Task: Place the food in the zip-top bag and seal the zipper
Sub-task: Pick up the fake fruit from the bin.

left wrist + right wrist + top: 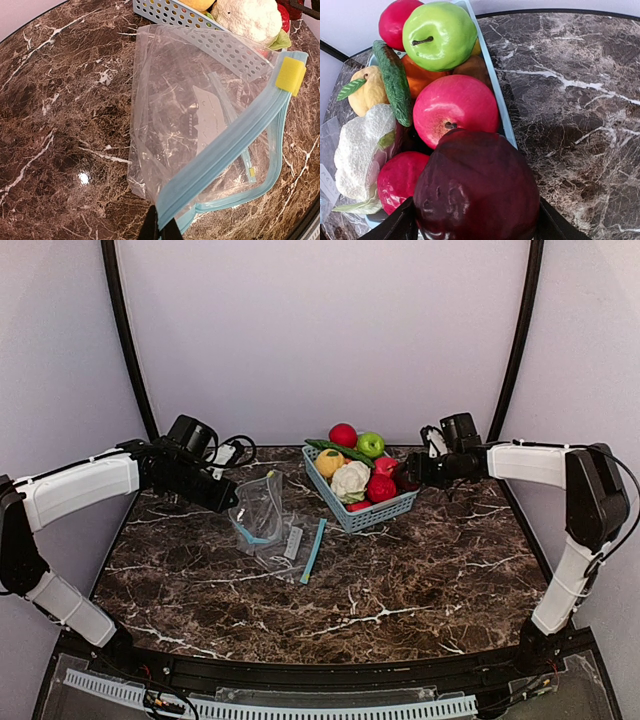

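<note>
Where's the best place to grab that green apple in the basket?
Probably across its widest middle, coming from above: the green apple sits atop the pile at the far end of the basket, round and glossy, other fruit crowding below.

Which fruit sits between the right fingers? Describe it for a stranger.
Find the light-blue basket at the marble table's back. At its right end, between the right fingers, is a dark maroon fruit, far darker than the bright pink-red apple beside it.
</note>
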Available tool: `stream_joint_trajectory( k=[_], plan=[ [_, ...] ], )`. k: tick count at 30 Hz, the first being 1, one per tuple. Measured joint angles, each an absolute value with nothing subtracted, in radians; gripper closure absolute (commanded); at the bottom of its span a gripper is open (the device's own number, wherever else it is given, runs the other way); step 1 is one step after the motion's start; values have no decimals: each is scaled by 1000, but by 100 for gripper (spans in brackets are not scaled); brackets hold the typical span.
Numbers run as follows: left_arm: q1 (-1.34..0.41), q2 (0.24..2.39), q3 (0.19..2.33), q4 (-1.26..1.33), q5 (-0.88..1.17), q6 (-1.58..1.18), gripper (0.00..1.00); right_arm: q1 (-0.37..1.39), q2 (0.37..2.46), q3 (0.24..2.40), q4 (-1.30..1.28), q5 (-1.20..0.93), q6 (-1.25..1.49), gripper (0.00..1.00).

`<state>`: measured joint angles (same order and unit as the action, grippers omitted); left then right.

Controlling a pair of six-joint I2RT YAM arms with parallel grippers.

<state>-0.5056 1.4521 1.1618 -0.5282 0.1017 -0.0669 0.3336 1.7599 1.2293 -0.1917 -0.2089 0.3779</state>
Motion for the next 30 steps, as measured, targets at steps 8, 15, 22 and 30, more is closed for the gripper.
stream_joint_trajectory(
  k=[8, 15, 22, 30],
  plan=[
    [-506, 1451, 1156, -524, 102, -68, 99, 333, 1759, 1229, -185, -209, 372, 38],
    [-506, 1428, 1151, -519, 104, -67, 99, 333, 1671, 1210, -187, -187, 371, 38],
    [-506, 1390, 1196, -541, 152, -59, 99, 342, 1466, 1194, -223, -159, 367, 39],
    [-530, 1433, 1302, -548, 322, -96, 99, 526, 1310, 1193, -286, -99, 330, 39]
  ],
)
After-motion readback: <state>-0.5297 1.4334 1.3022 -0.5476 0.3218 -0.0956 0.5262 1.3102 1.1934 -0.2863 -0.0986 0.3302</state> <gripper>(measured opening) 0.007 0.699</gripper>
